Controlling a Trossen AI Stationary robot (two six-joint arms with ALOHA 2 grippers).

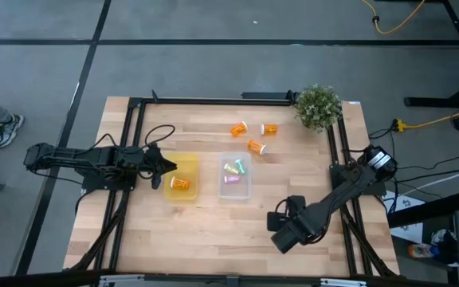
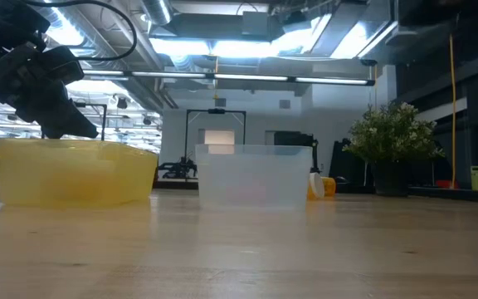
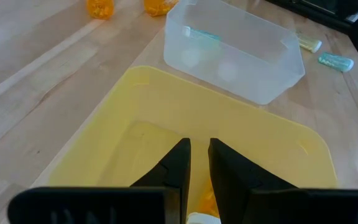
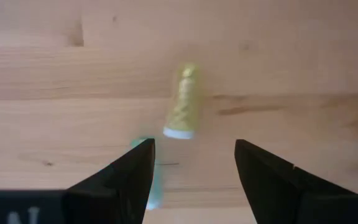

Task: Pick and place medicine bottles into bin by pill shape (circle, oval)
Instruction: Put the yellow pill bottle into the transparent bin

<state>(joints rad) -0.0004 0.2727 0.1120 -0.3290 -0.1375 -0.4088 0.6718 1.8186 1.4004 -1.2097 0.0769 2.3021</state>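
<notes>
right gripper [image 4: 191, 168] about half open, empty, poised above a yellowish bottle [image 4: 184, 102] lying on the table [image 4: 291, 62]. left gripper [image 3: 196, 155] nearly pressed together over the yellow bin [image 3: 272, 149].

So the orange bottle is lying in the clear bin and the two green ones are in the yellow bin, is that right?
No, it's reversed. The high view shows the orange bottle lying in the yellow bin, and the two green bottles in the clear bin.

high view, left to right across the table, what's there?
left gripper → yellow bin → clear bin → right gripper → potted plant. The loose orange bottles overlap the clear bin's span, so they are left out.
</notes>
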